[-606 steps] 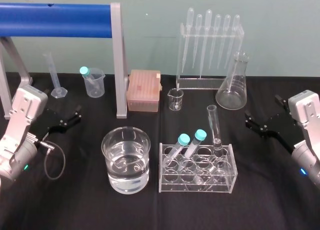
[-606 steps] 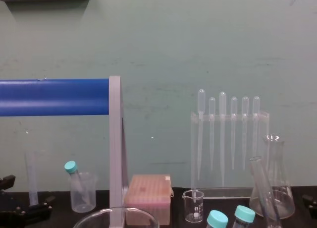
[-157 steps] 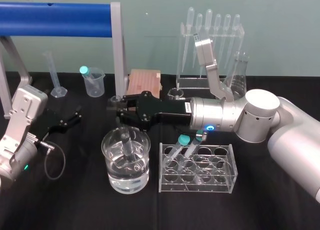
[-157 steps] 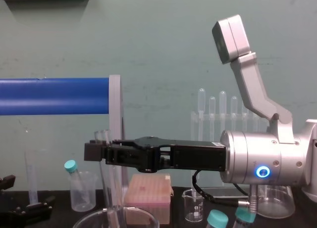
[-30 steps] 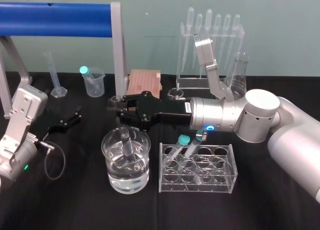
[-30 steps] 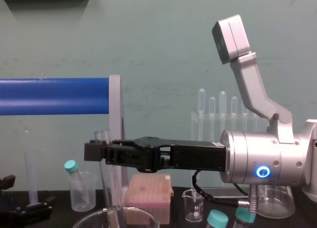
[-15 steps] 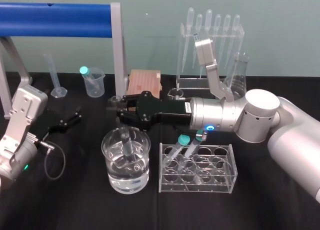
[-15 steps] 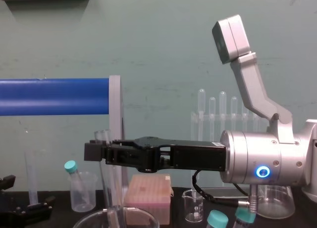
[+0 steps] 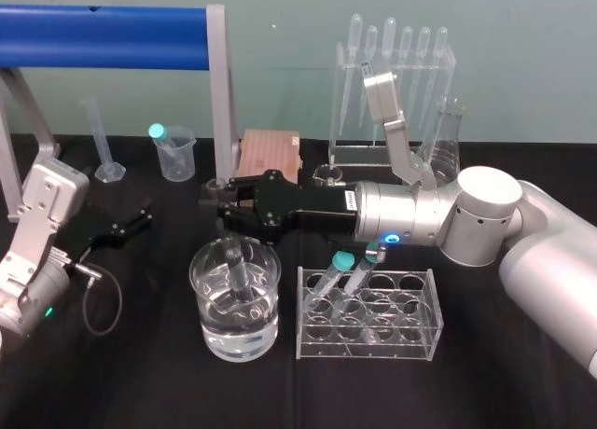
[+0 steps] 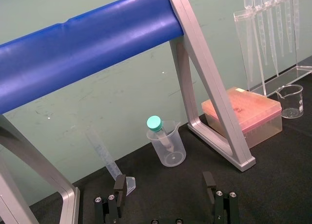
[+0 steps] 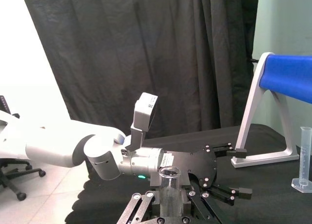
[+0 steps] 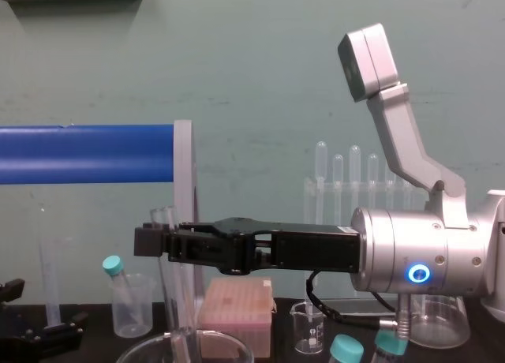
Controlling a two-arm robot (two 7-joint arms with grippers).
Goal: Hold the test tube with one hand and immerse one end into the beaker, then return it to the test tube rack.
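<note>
We see the right gripper (image 9: 216, 205) reaching left across the table, its fingers clamped on the upper part of the test tube (image 9: 235, 261). The tube stands upright, its lower end in the clear liquid of the beaker (image 9: 266, 328), just left of the test tube rack (image 9: 420, 340). The left gripper (image 9: 129, 226) rests at the far left, fingers spread apart.

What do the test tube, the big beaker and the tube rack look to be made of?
The test tube, held by the right gripper with its lower end in the beaker: clear, glossy, thin-walled, likely glass. The beaker: clear with a thick bright rim, likely glass. The test tube rack: clear flat sheets with sharp edges, probably acrylic. The left gripper sits parked at the left.
</note>
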